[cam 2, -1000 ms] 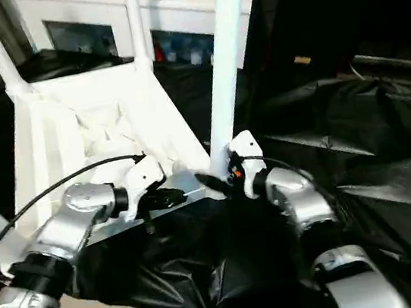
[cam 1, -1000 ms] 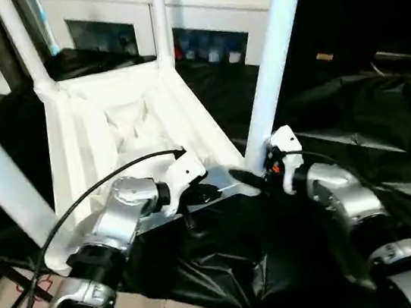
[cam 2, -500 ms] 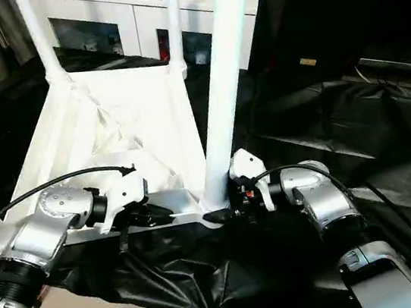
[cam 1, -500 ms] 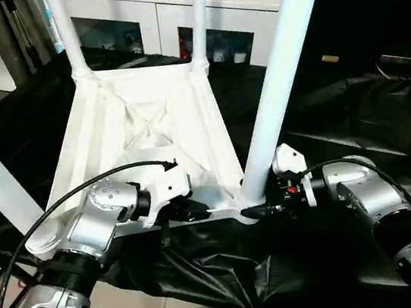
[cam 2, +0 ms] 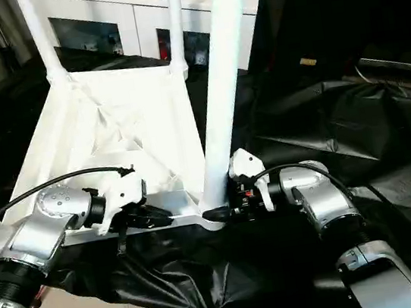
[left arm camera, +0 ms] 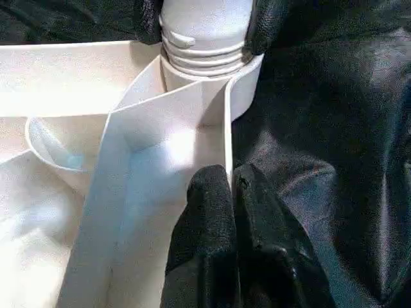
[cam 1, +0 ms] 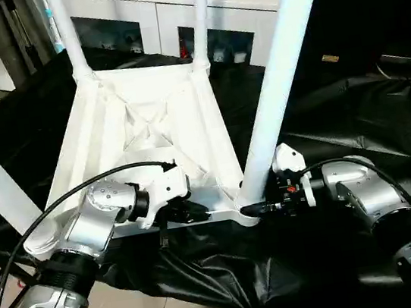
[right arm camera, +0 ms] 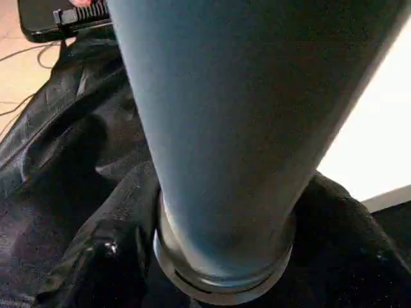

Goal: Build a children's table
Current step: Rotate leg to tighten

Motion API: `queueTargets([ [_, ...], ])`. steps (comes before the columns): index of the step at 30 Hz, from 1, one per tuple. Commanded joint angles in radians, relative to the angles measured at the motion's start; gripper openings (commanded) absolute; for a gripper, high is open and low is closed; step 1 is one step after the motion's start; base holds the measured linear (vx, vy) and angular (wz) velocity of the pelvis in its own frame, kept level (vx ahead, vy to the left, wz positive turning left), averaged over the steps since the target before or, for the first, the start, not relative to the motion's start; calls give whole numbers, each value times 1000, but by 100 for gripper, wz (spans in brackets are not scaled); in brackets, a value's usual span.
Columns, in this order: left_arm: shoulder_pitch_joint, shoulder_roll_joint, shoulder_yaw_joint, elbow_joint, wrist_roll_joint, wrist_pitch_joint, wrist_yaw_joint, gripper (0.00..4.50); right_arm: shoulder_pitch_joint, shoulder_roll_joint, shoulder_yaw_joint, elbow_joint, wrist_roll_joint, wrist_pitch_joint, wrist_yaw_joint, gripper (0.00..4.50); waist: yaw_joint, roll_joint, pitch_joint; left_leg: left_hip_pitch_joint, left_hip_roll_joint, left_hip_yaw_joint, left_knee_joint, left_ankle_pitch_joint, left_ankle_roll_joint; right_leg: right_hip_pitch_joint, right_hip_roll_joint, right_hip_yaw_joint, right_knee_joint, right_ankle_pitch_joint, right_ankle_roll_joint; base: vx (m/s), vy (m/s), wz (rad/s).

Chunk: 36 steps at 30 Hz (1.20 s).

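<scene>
Upturned white tabletop (cam 1: 153,134) on a surface draped in crumpled black sheeting (cam 1: 354,118).

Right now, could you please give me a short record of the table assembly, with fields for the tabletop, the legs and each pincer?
tabletop: white tabletop lying upside down on black sheeting, ribbed underside up
legs: four white legs standing up from the corner sockets; nearest right leg rises beside the right arm
left pincer: left pincer shut on the tabletop's near rim
right pincer: right pincer around the base of that leg at its socket
background: white glass-door cabinet
</scene>
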Motion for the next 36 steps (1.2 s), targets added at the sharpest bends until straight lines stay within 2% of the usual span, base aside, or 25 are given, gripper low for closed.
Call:
queueTargets([
  [1, 7, -23, -21, 29, 21, 39, 44, 0, 16, 24, 7, 1, -7, 11, -27, 269, 1, 5, -54, 2, 25, 5, -57, -185, 40, 52, -54, 42, -59, -114, -222, 0, 0, 0],
  [2, 0, -50, -9, 39, 20, 69, 92, 0, 11, 51, -15, 37, -23, 7, -136, 269, 1, 6, -51, 3, 24, 5, -58, -198, 36, 51, -54, 42, -63, -134, -219, 0, 0, 0],
  [3, 0, -50, -9, 39, 20, 69, 92, 0, 11, 51, -15, 37, -23, 7, -136, 269, -4, 6, -47, 2, 23, 3, -63, -227, 23, 48, -55, 42, -69, -185, -211, 0, 0, 0],
  [5, -19, -108, 2, 62, 31, 119, 190, 0, -10, 114, -61, 111, -44, 18, -361, 268, -12, 8, -41, 9, 21, -3, -69, -312, -14, 41, -61, 42, -88, -377, -163, -25, -2, -2],
  [7, -34, -154, -1, 79, 44, 145, 251, 0, -21, 167, -87, 147, -40, 40, -488, 267, -22, 7, -42, 3, 20, -11, -73, -328, -31, 45, -62, 40, -92, -445, -128, -25, -2, -2],
  [9, -42, -177, -5, 85, 49, 158, 274, 0, -23, 192, -92, 157, -41, 50, -534, 267, -28, 5, -44, 3, 20, -12, -73, -333, -30, 45, -61, 39, -95, -452, -115, 0, 0, 0],
  [12, -65, -248, -16, 99, 62, 190, 341, 0, -24, 267, -80, 172, -70, 61, -659, 267, -32, 7, -44, 8, 19, -9, -71, -345, -19, 34, -59, 42, -100, -430, -119, 0, 0, 0],
  [14, -70, -265, -19, 101, 67, 193, 359, 0, -26, 286, -79, 177, -76, 54, -686, 267, -33, 6, -43, 8, 19, -10, -72, -355, -18, 33, -59, 40, -101, -439, -114, 0, 0, 0],
  [16, -74, -278, -24, 103, 71, 194, 371, 0, -30, 305, -82, 187, -75, 47, -701, 323, -32, 6, -44, 9, 19, -9, -71, -362, -12, 32, -58, 41, -103, -439, -113, 0, 0, 0],
  [17, -73, -284, -27, 102, 74, 191, 374, 0, -35, 317, -88, 194, -70, 44, -702, 337, -33, 9, -44, 7, 20, -10, -72, -366, -11, 32, -58, 41, -102, -431, -115, 0, 0, 0],
  [19, -72, -285, -26, 101, 74, 189, 373, 0, -38, 320, -90, 197, -68, 42, -702, 346, -32, 8, -45, 8, 20, -10, -72, -366, -12, 31, -57, 41, -101, -416, -119, 0, 0, 0],
  [21, -59, -256, -27, 88, 72, 172, 343, 0, -52, 298, -87, 201, -78, 14, -690, 381, -30, 9, -48, 6, 21, -7, -72, -342, -7, 34, -56, 43, -94, -342, -140, 0, 0, 0],
  [22, -55, -246, -27, 85, 70, 167, 331, 0, -54, 288, -85, 198, -83, 4, -682, 381, -29, 9, -49, 3, 22, -7, -72, -326, -5, 37, -56, 44, -89, -308, -148, 0, 0, 0],
  [24, -47, -224, -26, 77, 67, 156, 306, 0, -55, 261, -85, 187, -77, -21, -622, 381, -28, 8, -51, 0, 22, -6, -71, -307, -1, 41, -56, 43, -85, -271, -156, 0, 0, 0],
  [27, -30, -180, -27, 54, 54, 143, 244, 0, -49, 211, -61, 158, -74, -55, -497, 381, -27, 8, -57, 0, 21, -1, -62, -236, 23, 48, -54, 44, -70, -134, -194, 0, 0, 0],
  [29, -20, -150, -26, 41, 40, 125, 191, 0, -42, 172, -46, 136, -67, -76, -388, 381, -26, 3, -59, -4, 19, 3, -56, -174, 56, 56, -51, 42, -60, -35, -219, 0, 0, 0],
  [30, -16, -138, -26, 38, 36, 112, 169, 0, -38, 156, -41, 125, -59, -77, -343, 381, -26, 5, -58, -4, 18, 4, -56, -163, 72, 56, -50, 42, -58, -16, -229, 0, 0, 0],
  [32, -8, -99, -26, 27, 23, 92, 103, 0, -27, 107, -29, 84, -34, -67, -198, 381, -24, 6, -57, -1, 21, 4, -55, -166, 81, 57, -51, 42, -59, -21, -238, 0, 0, 0],
  [33, -8, -99, -26, 27, 23, 92, 103, 0, -27, 107, -29, 84, -34, -67, -198, 381, -23, 7, -56, 0, 22, 4, -56, -172, 83, 56, -52, 42, -59, -33, -241, 0, 0, 0],
  [36, -3, -69, -25, 27, 12, 71, 64, 0, -21, 60, -16, 59, -19, -54, -76, 381, -16, 8, -52, 2, 27, 5, -59, -204, 66, 54, -51, 41, -62, -86, -242, 0, 0, 0],
])
